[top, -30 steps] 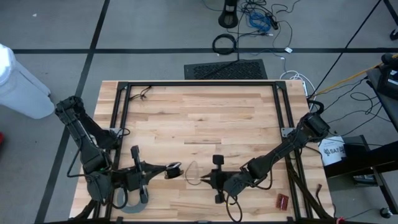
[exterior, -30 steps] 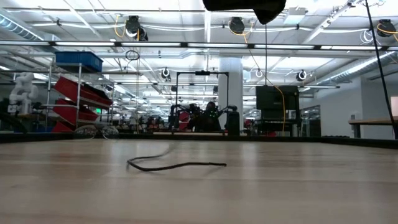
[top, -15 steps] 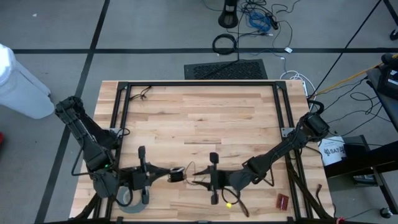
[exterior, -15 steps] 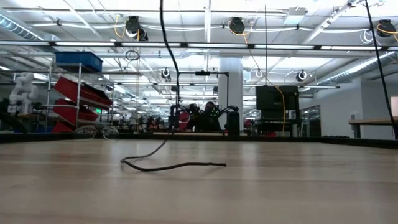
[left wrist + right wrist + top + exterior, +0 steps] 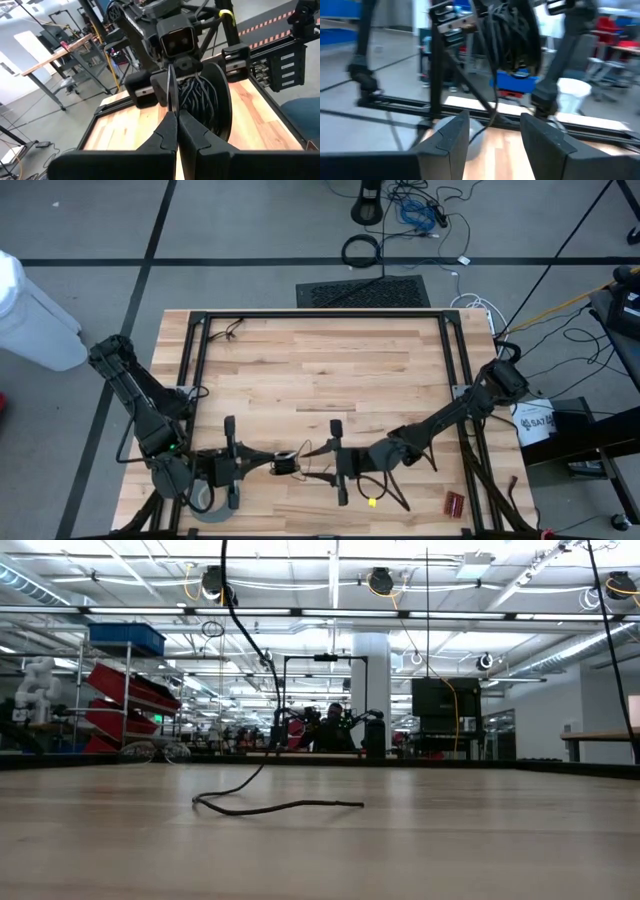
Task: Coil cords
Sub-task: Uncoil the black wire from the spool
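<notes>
A: What lies on the tabletop (image 5: 480, 850)?

B: One thin dark cord (image 5: 290, 806). A stretch of it lies nearly flat on the wood, running from a free end right of centre to a small bend on the left.

A: And from that bend?

B: It lifts off the wood, curves up and rightward, then climbs back left and leaves the picture at the top edge.

A: Is a claw in sight?

B: No, only the cord.

A: Behind the tabletop?

B: A big hall with ceiling lights, red bins (image 5: 125, 700) on a rack at left under a blue crate (image 5: 126, 637), a white pillar (image 5: 369, 690) and a dark screen (image 5: 438, 700).
</notes>
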You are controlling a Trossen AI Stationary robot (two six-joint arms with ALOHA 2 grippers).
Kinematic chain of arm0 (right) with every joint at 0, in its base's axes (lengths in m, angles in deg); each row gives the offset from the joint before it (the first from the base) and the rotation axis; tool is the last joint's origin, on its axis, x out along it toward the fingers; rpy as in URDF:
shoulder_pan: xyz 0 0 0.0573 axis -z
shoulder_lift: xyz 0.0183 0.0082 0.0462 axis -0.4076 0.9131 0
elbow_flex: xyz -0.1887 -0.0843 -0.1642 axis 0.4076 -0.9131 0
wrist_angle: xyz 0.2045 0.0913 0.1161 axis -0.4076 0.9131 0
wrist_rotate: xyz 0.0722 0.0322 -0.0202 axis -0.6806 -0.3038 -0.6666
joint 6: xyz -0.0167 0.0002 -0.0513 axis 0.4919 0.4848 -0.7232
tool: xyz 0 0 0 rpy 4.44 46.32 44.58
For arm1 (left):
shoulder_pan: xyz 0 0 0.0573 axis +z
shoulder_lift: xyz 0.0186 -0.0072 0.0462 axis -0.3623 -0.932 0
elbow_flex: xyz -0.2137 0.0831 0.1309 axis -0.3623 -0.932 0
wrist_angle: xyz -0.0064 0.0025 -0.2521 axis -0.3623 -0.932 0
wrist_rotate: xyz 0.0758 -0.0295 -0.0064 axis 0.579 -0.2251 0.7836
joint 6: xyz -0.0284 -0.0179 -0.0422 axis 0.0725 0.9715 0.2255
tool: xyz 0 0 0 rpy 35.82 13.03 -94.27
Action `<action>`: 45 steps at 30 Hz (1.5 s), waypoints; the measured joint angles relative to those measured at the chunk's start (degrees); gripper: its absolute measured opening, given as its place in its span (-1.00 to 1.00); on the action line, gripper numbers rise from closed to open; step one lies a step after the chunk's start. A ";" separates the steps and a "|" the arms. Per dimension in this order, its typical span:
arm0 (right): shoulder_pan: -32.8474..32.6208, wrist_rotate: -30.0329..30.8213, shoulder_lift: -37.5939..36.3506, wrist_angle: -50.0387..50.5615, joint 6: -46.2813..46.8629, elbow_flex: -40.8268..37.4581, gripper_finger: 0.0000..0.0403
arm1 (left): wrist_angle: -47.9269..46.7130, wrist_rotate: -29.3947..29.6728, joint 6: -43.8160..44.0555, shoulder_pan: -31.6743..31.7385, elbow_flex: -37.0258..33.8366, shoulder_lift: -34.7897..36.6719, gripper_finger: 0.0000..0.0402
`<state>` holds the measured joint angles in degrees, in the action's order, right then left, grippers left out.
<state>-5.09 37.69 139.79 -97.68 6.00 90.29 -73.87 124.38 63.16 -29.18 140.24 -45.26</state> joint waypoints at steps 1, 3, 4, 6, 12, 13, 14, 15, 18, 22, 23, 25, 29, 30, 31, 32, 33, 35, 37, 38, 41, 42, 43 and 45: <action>0.51 -1.77 0.00 0.06 0.00 0.00 -0.21 | -0.02 -0.02 -0.04 0.16 0.00 0.00 -1.00; 1.39 -3.12 0.00 0.17 0.11 0.00 -0.22 | 0.02 -0.02 -0.04 0.50 0.00 0.00 -1.00; 1.74 -3.13 0.00 0.18 0.32 0.00 -0.22 | 0.01 -0.07 -0.04 0.63 0.00 0.00 -1.00; 2.33 -3.64 0.00 0.26 0.85 0.00 -0.23 | 0.02 -0.64 -0.04 0.68 0.00 0.00 -1.00; 3.00 -7.39 0.02 0.25 2.19 0.00 -0.26 | 0.04 -1.09 -0.14 0.60 0.00 0.00 -1.00; 3.04 -7.50 0.03 0.17 2.29 0.00 -0.27 | 0.04 -1.09 -0.14 0.62 0.00 0.00 -1.00; 3.04 -7.59 0.14 0.07 2.29 0.00 -0.29 | 0.07 -1.09 -0.14 0.64 0.00 0.00 -1.00; 3.05 -7.60 0.48 -0.49 2.29 0.02 -0.32 | 0.12 -1.09 -0.13 0.69 0.00 0.00 -1.00; 3.28 -8.11 1.92 -2.38 2.12 0.02 -0.40 | 0.44 -1.09 -0.13 1.00 0.00 0.00 -1.00; 3.87 -10.27 3.76 -5.67 2.12 0.02 -0.54 | 0.55 -1.39 -0.14 1.45 0.00 -0.25 -1.00; 3.97 -10.39 3.80 -5.63 2.12 0.00 -0.58 | 0.51 -1.42 -0.17 1.54 0.00 -0.39 -1.00; 4.02 -10.36 3.78 -5.64 2.23 0.01 -0.67 | 0.25 -1.58 -0.17 1.56 -0.01 -0.48 -1.00; 3.87 -10.32 3.76 -5.52 2.24 0.02 -0.90 | 0.37 -1.58 -0.17 1.56 -0.02 -0.46 -1.00; 3.68 -10.30 3.76 -5.15 2.52 0.02 -0.95 | 0.30 -1.58 -0.17 1.54 -0.02 -0.46 -1.00; 3.51 -10.33 3.72 -4.50 2.79 0.02 -0.97 | 0.17 -1.58 -0.17 1.43 -0.02 -0.46 -1.00; 3.25 -10.33 3.67 -3.64 3.29 0.02 -0.98 | 0.19 -1.58 -0.17 1.24 -0.02 -0.46 -1.00; 3.03 -10.31 3.48 -2.33 3.80 0.01 -0.97 | 0.19 -1.58 -0.18 1.16 -0.02 -0.46 -1.00; 2.48 -10.04 3.22 -1.09 4.59 0.00 -0.97 | 0.02 -1.58 -0.17 1.04 -0.02 -0.46 -1.00; 1.76 -9.43 2.64 0.33 4.66 0.00 -0.99 | -0.21 -1.58 -0.19 0.84 -0.02 -0.46 -1.00; 1.33 -8.54 2.31 0.83 4.71 0.00 -0.99 | -0.23 -1.58 -0.19 0.77 -0.02 -0.46 -1.00; -0.04 -3.54 0.66 3.72 5.09 0.00 -0.99 | -1.99 -1.56 0.25 0.77 -0.02 -0.46 -1.00; -0.57 -2.06 -0.02 4.63 5.05 0.00 -0.99 | -2.76 -1.56 0.62 0.77 -0.02 -0.46 -1.00; -0.98 -0.61 -0.63 5.14 4.84 0.00 -0.99 | -3.46 -1.55 0.95 0.79 -0.02 -0.46 -1.00; -1.83 1.31 -1.57 5.05 4.37 0.02 -0.99 | -4.08 -1.55 1.19 0.89 -0.02 -0.46 -1.00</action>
<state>-6.93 39.00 138.22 -92.63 10.37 90.31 -77.95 122.83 64.35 -28.28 140.22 -45.72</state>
